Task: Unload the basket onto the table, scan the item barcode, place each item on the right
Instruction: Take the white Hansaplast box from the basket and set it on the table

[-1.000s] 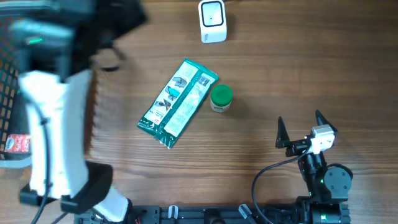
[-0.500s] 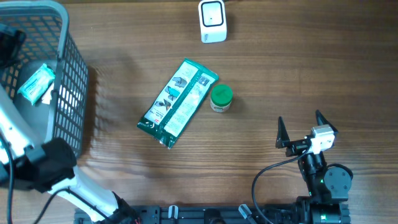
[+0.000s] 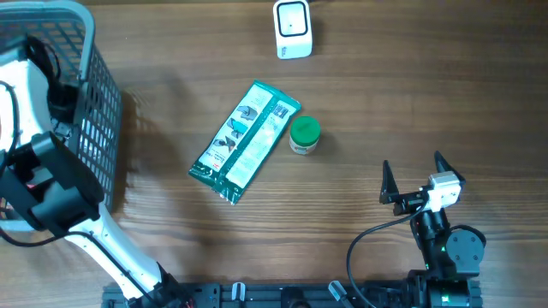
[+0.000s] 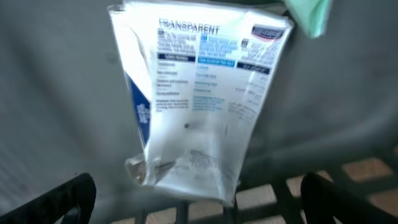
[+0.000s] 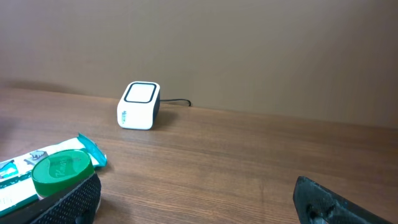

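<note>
A white barcode scanner [image 3: 293, 28] stands at the far edge of the table, also in the right wrist view [image 5: 138, 105]. A teal packet [image 3: 244, 142] lies flat mid-table with a green-lidded jar [image 3: 304, 134] beside it. My left arm [image 3: 50, 184] reaches into the wire basket [image 3: 96, 103]. There my left gripper [image 4: 199, 208] hangs open just above a clear white packet printed "TRANSPARENT" [image 4: 199, 99], with nothing between its fingers. My right gripper [image 3: 418, 178] rests open and empty near the front right, pointing toward the scanner.
The basket's dark wire wall [image 4: 261, 193] runs under the white packet, and a pale green packet corner [image 4: 308, 14] shows at the top. A red-labelled item [image 3: 26, 184] lies in the basket. The green lid [image 5: 61, 169] sits well to the left of my right gripper.
My left arm has swung quickly across the basket and now reaches down into it. The right arm, the teal packet, the jar and the scanner have not moved.
</note>
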Controlling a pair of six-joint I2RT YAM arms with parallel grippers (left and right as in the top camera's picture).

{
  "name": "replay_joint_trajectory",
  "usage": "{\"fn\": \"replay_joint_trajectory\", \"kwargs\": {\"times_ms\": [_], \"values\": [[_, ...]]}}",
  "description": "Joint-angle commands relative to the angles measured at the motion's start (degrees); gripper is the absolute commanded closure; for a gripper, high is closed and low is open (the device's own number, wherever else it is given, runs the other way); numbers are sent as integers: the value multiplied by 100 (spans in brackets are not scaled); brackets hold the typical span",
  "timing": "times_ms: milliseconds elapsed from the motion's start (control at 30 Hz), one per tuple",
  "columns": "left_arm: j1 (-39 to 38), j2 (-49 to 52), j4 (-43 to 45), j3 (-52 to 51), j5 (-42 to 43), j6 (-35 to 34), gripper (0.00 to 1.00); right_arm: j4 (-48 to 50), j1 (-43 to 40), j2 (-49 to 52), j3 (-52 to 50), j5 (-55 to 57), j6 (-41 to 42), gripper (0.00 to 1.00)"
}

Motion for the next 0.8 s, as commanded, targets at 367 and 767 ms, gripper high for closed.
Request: {"fn": "replay_joint_trajectory", "kwargs": {"times_ms": [367,767], "values": [[-2,-61,1434,-1388,203,-70,0,17,20,-11,-7,52,-70,0],[44,-520,1106,-1316,199,-7,59,17,20,-11,-7,52,-72,0]]}}
